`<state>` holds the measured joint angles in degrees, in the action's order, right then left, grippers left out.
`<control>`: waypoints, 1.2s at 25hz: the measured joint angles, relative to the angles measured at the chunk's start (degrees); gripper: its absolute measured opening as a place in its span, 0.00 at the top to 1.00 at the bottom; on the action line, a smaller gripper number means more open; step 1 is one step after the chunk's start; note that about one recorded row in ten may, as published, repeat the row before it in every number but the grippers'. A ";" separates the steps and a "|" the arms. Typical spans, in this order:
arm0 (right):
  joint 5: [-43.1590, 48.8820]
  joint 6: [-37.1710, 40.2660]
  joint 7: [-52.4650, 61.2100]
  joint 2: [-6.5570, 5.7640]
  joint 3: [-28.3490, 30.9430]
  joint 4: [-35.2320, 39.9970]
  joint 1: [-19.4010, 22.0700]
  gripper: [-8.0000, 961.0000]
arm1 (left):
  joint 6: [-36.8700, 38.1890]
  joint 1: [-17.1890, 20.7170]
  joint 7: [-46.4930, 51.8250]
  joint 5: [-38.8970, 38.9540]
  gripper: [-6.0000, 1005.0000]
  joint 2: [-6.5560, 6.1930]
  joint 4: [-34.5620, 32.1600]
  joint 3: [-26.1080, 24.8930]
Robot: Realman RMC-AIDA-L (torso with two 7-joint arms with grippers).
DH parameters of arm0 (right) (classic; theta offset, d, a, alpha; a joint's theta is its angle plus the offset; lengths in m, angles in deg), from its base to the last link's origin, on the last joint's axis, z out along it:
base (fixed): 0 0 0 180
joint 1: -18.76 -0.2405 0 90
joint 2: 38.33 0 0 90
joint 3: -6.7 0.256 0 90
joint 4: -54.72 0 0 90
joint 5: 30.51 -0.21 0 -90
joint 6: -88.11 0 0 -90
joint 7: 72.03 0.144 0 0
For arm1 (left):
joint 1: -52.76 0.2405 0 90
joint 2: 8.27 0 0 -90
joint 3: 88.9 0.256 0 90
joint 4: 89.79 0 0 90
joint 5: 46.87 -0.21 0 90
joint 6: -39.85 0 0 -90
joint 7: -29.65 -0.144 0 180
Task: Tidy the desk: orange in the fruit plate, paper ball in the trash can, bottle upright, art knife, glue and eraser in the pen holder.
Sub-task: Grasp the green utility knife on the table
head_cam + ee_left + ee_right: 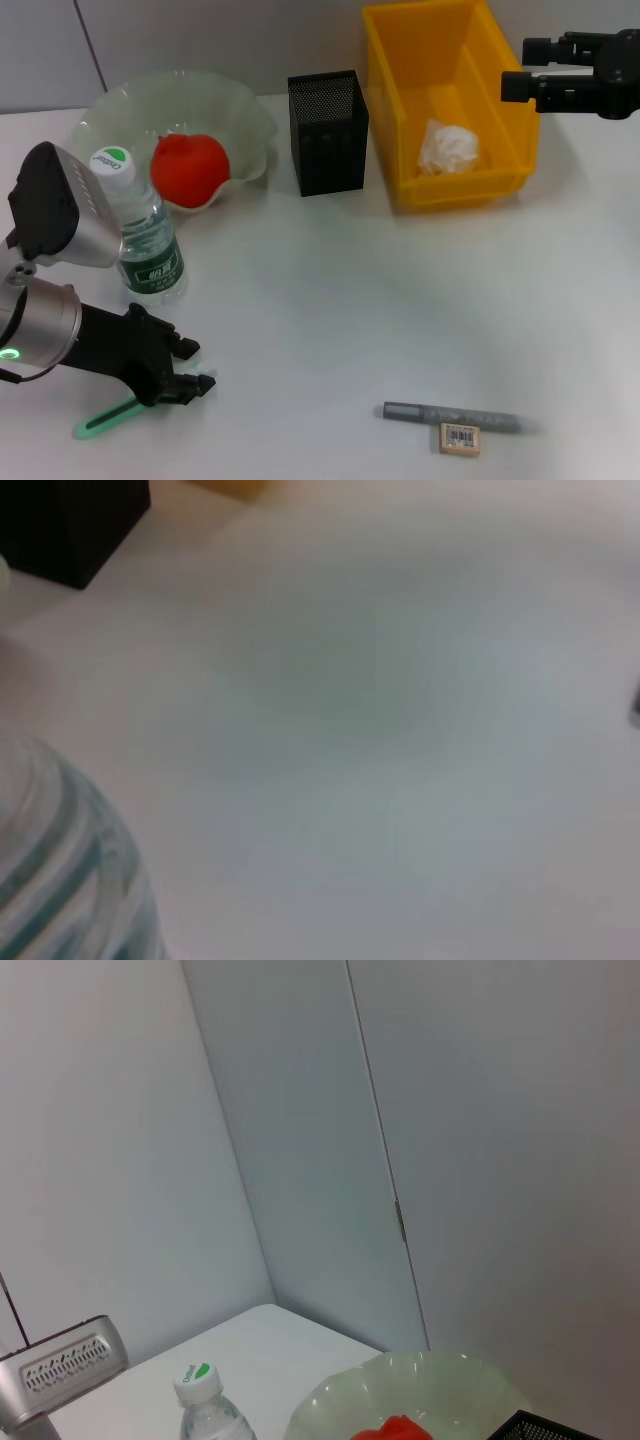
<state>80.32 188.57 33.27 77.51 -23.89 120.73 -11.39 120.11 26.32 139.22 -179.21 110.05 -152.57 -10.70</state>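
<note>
**Left arm at the green knife, near front edge**

The left gripper (190, 372) is low on the table (330, 300), close to the bottle (145, 235), w/ its fingers around the far end of a green flat thing, prob. the art knife (105, 417). The jaws are not clamping it, only part open around it. The right gripper (515, 85) hangs high over the yellow bin (395, 130), idle; its jaws are open.

Already done, it seems: orange (188, 168) in the plate (120, 105), paper ball (447, 147) in the bin, bottle upright. The grey pen-like stick (455, 415), maybe the glue, and the eraser (459, 438) touching it lie at front right.

To do it well: grip the thin knife firmly and flat, lift straight up, keep the elbow away from the bottle so it does not tip. Then carry over to the black holder (328, 135), turn it vertical, release only when the tip is inside.
</note>
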 joint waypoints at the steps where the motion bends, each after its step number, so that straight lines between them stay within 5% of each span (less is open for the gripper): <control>1: 0.00 0.00 0.05 0.00 -0.01 0.00 -0.06 0.21 | 0.00 0.00 0.00 0.00 0.51 0.00 0.00 0.00; 21: 0.00 -0.29 0.35 0.00 -0.09 0.00 -0.65 0.21 | -2.02 -0.79 -0.16 -1.88 0.52 0.24 1.65 0.58; 23: 0.00 -0.31 0.36 0.00 -0.09 0.00 -0.65 0.21 | -2.04 -0.79 -0.16 -1.93 0.61 0.24 1.65 0.59; 30: 0.00 -0.51 0.37 0.00 -0.08 0.00 -0.63 0.21 | -2.07 -0.80 -0.16 -2.07 0.66 0.24 1.71 0.68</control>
<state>80.32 188.06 33.64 77.51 -23.97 120.73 -12.01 118.04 25.52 139.06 -181.28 110.29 -150.86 -10.01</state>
